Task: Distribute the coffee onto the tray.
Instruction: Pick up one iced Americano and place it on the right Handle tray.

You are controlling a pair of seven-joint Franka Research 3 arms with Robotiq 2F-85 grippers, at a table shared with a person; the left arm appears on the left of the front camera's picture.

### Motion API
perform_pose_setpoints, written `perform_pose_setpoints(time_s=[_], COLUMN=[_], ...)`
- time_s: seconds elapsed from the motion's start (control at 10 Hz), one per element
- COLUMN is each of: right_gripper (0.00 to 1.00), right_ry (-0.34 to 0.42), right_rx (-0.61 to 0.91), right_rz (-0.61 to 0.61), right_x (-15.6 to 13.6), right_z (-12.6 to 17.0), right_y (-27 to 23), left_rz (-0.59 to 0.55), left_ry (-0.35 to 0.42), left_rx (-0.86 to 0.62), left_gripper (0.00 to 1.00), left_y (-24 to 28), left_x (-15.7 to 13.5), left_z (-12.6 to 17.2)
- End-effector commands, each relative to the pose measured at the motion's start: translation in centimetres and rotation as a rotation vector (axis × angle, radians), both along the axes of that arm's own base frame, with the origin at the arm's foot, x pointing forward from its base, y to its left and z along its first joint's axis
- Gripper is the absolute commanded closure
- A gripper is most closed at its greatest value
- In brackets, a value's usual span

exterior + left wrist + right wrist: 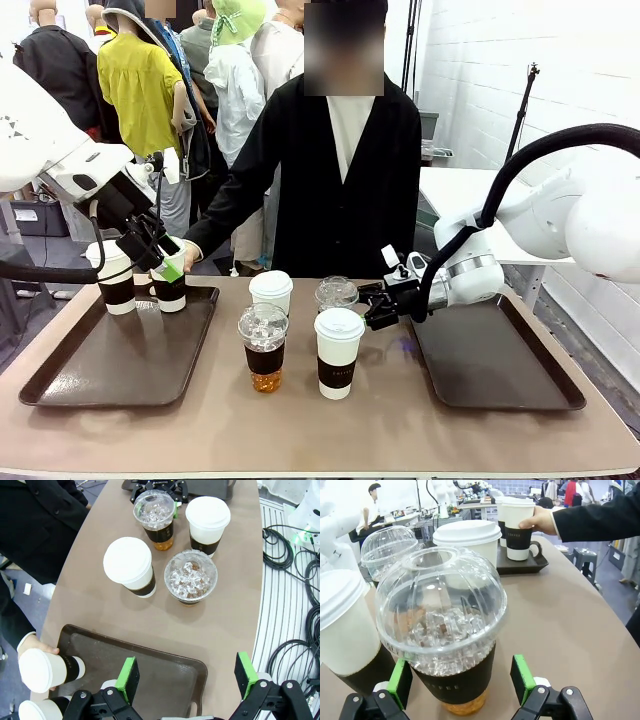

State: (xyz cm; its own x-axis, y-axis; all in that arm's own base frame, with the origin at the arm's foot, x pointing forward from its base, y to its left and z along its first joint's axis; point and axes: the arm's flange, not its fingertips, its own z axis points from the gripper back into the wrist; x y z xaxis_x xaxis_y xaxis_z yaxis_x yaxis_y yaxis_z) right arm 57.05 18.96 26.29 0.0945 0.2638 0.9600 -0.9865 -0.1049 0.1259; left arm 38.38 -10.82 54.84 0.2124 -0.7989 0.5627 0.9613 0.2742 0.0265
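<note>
Starting at the left, the left tray [60, 375] holds two sleeved cups at its far corner, the outer paper cup [117, 282] and the inner paper cup [172, 296], with a person's hand [190, 256] on the inner one. The left claw [186, 680] hangs over that tray, jaws wide, nothing between them.

On the table [200, 430] between the trays stand a rear paper cup [271, 291], a front iced cup [264, 348], a rear iced cup [337, 294] and a front paper cup [339, 355]. The right claw [372, 306] is spread wide, its pads flanking the rear iced cup's dark band without closing. The right tray [500, 370] lies to the right of that cup.

That cup is likely heavy with ice, its thin clear wall soft and perhaps wet, and its dome easily popped. The dark band low down looks the firmest place to grip.

The table is smooth and tan; the dark trays have raised rims to clear. A white block wall [470, 90] stands at the right.
</note>
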Motion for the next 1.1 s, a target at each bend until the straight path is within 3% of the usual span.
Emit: perform_pose_setpoints(time_s=[0.0, 0.8, 1.0], right_gripper=[0.00, 0.00, 0.35], right_ry=[0.014, 0.099, 0.115], right_rx=[-0.001, -0.015, -0.037], right_rz=[0.032, 0.081, 0.080], right_x=[0.9, 1.4, 1.2], right_z=[-0.5, -0.9, -1.0], right_y=[1.2, 3.0, 3.1], left_rz=[-0.020, -0.020, -0.020], left_ry=[-0.005, -0.005, -0.005], left_rx=[-0.023, -0.023, -0.023], left_gripper=[0.00, 0.00, 0.00], left_y=[0.2, 0.2, 0.2], left_x=[0.1, 0.1, 0.1], left_z=[0.0, 0.0, 0.0])
